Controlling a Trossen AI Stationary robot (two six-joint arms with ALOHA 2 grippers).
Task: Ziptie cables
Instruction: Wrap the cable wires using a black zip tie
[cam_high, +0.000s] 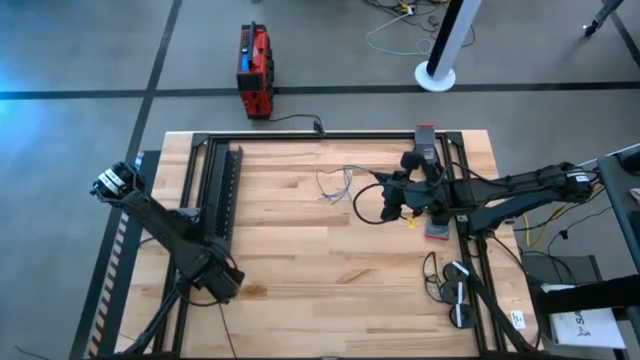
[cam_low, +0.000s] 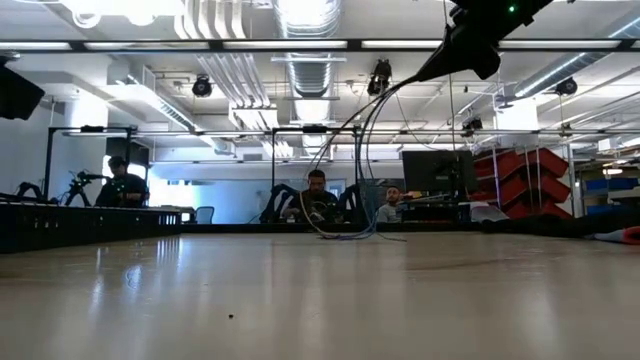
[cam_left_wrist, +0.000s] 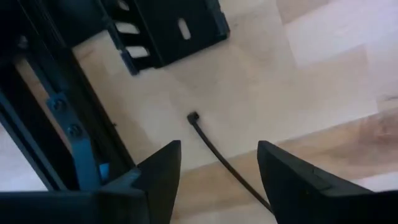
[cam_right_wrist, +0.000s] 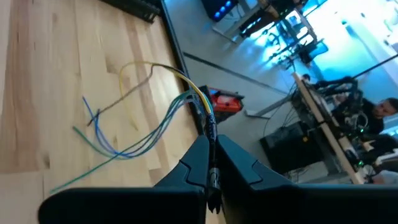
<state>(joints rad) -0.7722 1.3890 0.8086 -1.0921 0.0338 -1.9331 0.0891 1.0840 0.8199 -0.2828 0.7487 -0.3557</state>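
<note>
Overhead, your right gripper (cam_high: 392, 200) sits right of the table's (cam_high: 300, 260) middle, fingers (cam_right_wrist: 198, 158) pinched closed on the cables (cam_right_wrist: 134, 134), whose loose ends trail onto the wood. Your left gripper (cam_left_wrist: 217, 168) hovers spread apart above a black ziptie (cam_left_wrist: 214, 149) near the left front edge.

overhead looks straight down – low camera level across table (cam_high: 330, 250) – wrists close.

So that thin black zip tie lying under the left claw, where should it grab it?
Probably mid-strap. The zip tie lies flat on the wood, its small head end away from the open left gripper, its strap running between the fingers. Coming straight down, fingers either side of the strap, looks best.
</note>
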